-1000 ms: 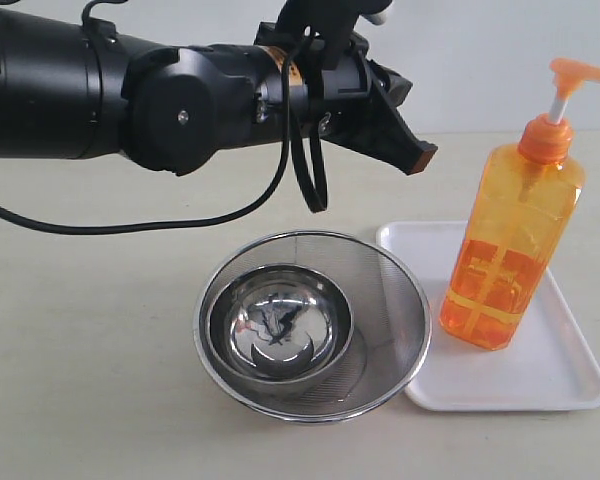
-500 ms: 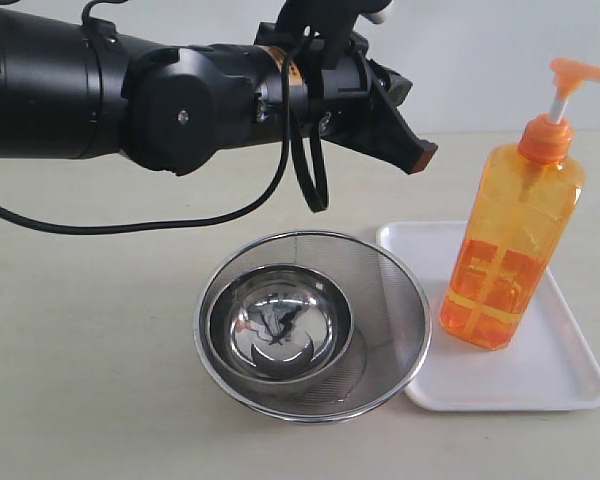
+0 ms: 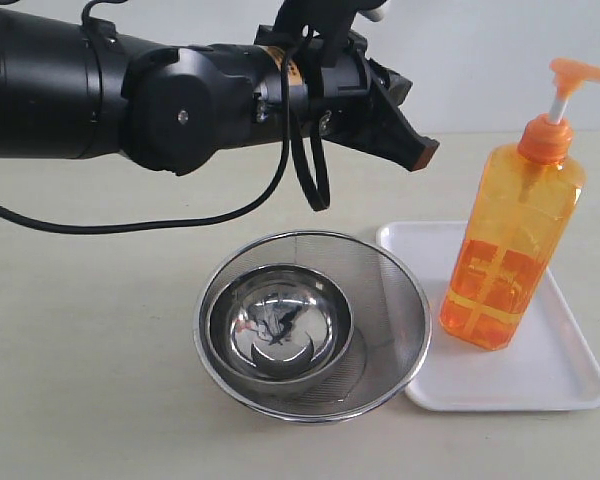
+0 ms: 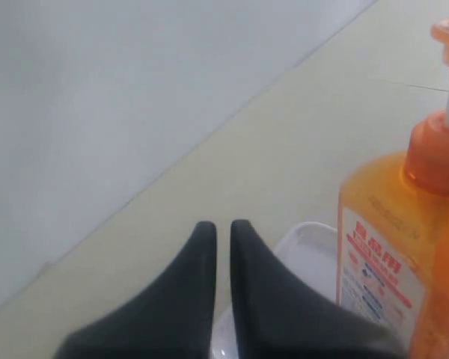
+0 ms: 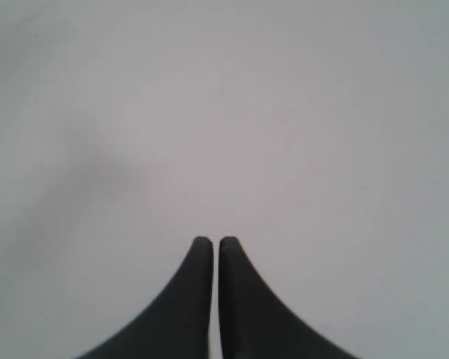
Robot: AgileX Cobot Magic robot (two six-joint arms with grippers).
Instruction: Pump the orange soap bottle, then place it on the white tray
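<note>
a: where's the orange soap bottle (image 3: 510, 250)?
b: upright on the white tray (image 3: 555, 378), beside the mesh strainer (image 3: 395, 310) on the table (image 3: 80, 350).
a: and the left end effector (image 4: 223, 226)?
b: clenched, empty, in the air near the bottle. the right end effector (image 5: 215, 241) is clenched too, empty.

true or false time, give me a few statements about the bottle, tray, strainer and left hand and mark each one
1. The orange soap bottle stands upright on the white tray. True.
2. The left hand is clamped on the bottle's pump head. False: it is shut on nothing, up in the air and apart from the bottle.
3. A steel bowl sits inside the mesh strainer. True.
4. The bottle is empty. False: orange liquid fills its lower part.
</note>
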